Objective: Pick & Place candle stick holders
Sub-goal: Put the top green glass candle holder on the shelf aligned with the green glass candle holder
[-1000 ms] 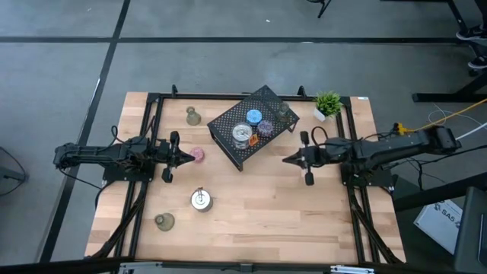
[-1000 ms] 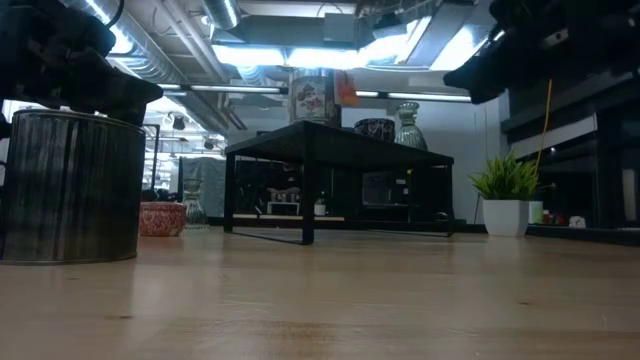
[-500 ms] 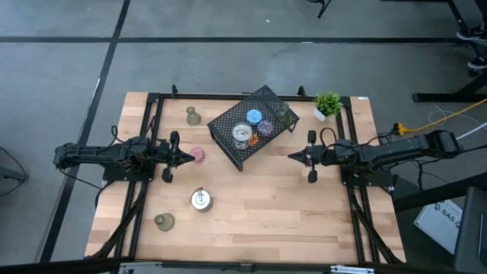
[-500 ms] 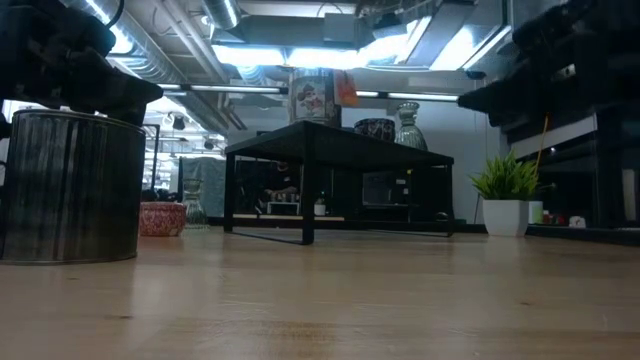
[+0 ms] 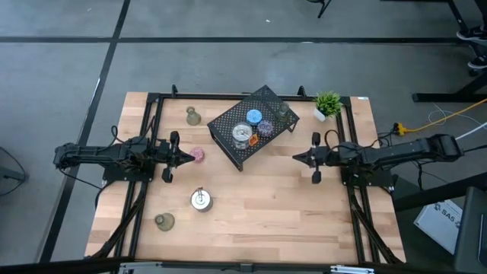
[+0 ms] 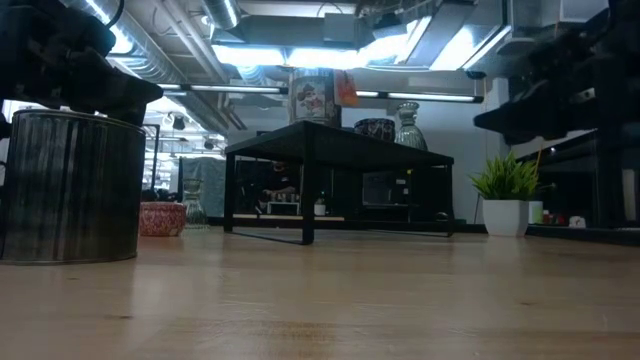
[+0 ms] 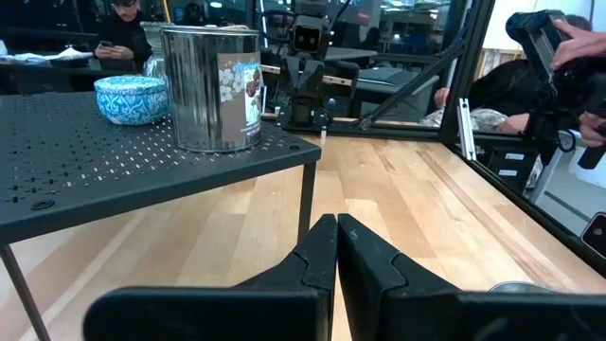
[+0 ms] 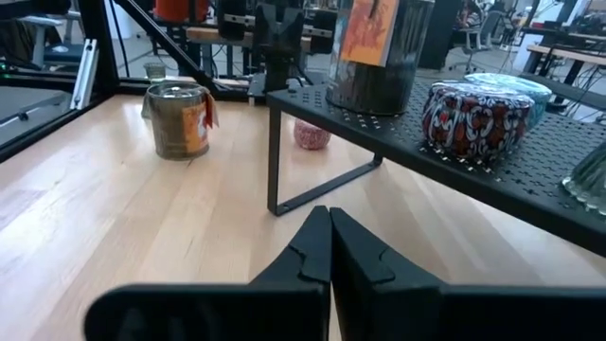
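Note:
A black mesh rack (image 5: 253, 125) stands at the table's far middle. On its top rest a silver holder (image 5: 242, 133), a blue one (image 5: 254, 116), a purple one (image 5: 265, 127) and a glass one (image 5: 283, 112). On the wood sit a pink holder (image 5: 198, 154), two olive ones (image 5: 192, 116) (image 5: 164, 221) and a silver one (image 5: 201, 199). My left gripper (image 5: 186, 156) is shut and level, its tips just left of the pink holder and apart from it. My right gripper (image 5: 297, 157) is shut, right of the rack, holding nothing.
A small potted plant (image 5: 328, 103) stands at the far right corner. Black frame rails (image 5: 156, 114) run along the table's sides. Bare wood lies across the near middle (image 5: 266, 221). People (image 7: 568, 57) show in the room beyond the table.
My right gripper, staying shut, has drawn back from the rack toward the table's right edge and has sunk lower, tipping closer to level.

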You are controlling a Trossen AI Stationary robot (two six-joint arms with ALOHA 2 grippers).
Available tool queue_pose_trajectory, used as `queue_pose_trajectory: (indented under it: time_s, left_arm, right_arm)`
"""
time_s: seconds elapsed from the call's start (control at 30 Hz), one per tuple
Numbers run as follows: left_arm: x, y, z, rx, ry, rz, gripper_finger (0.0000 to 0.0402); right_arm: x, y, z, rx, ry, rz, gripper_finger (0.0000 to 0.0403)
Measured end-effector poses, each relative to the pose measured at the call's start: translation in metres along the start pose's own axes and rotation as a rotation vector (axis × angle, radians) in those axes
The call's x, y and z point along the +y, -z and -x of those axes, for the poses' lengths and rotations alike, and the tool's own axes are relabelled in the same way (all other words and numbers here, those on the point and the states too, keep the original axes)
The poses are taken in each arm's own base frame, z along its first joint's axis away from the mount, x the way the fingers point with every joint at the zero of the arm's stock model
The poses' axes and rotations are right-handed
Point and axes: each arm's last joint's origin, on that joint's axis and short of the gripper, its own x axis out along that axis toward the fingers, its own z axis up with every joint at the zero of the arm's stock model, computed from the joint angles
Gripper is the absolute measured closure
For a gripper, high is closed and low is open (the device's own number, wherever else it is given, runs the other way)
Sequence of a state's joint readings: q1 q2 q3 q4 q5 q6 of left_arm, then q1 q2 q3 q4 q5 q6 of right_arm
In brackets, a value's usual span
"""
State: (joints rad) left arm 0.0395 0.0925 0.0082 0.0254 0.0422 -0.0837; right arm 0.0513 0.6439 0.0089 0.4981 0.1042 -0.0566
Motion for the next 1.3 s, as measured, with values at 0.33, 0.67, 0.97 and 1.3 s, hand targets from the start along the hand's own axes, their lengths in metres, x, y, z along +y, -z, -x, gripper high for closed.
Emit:
queue_pose_trajectory:
  time_s: [0.33, 0.67, 0.97, 1.3]
  left_arm:
    - [0.0, 0.0, 0.0, 0.0, 0.0, 0.0, 0.0395]
    - [0.0, 0.0, 0.0, 0.0, 0.0, 0.0, 0.0395]
    - [0.0, 0.0, 0.0, 0.0, 0.0, 0.0, 0.0395]
    - [0.0, 0.0, 0.0, 0.0, 0.0, 0.0, 0.0395]
  right_arm:
    - [-0.001, -0.002, 0.006, -0.016, -0.002, -0.002, 0.0403]
    - [-0.001, -0.001, 0.014, 0.003, -0.004, 0.0, 0.0403]
    - [-0.002, 0.0, 0.019, 0.01, -0.004, -0.038, 0.0403]
    - [-0.002, 0.004, 0.024, 0.044, -0.005, -0.048, 0.0403]
